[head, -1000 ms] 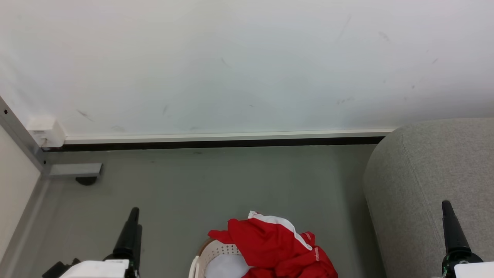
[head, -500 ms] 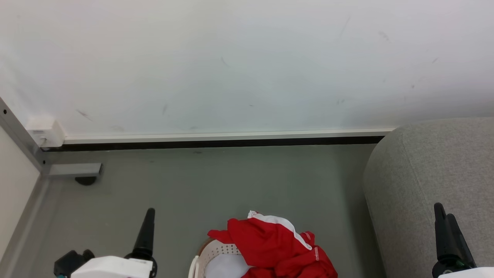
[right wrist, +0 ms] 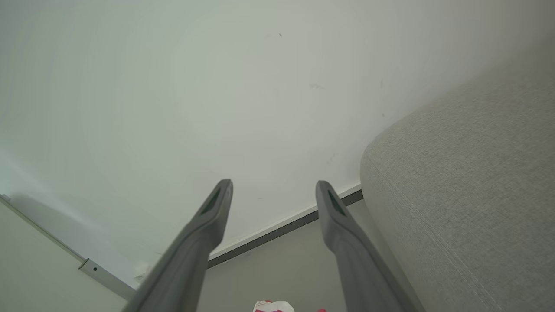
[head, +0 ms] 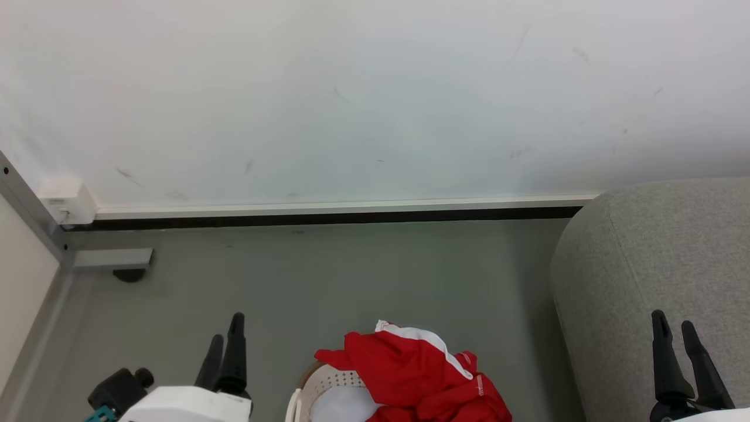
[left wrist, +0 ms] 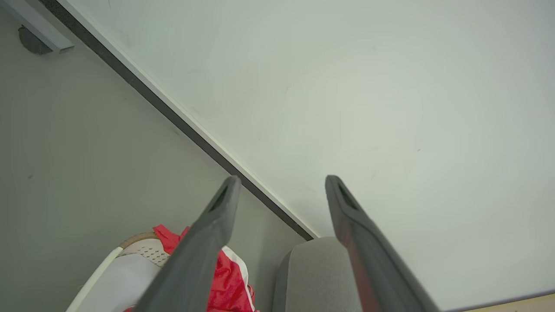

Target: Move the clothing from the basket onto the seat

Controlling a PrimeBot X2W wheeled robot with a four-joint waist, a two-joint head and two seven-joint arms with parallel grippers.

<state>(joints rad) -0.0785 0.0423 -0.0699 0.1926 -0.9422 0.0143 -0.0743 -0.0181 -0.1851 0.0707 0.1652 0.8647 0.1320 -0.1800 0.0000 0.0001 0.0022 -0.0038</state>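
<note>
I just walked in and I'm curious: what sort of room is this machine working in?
Probably a mock living room or test corner, though I can't be sure: a grey sofa stands beside a laundry basket of red clothing on a grey floor, against a scuffed white wall.

Head view: sat high and faced forward and down over the floor (head: 351, 275) to the wall (head: 375, 99); basket (head: 319, 384) cropped at the bottom edge, seat (head: 644, 252) at right.
Left wrist view: sat low and tilted, looked along the left gripper (left wrist: 282, 178); shared basket, clothing (left wrist: 227, 277) and seat with the head view.
Right wrist view: looked along the right gripper (right wrist: 273, 182), close beside the seat, up the wall.
</note>
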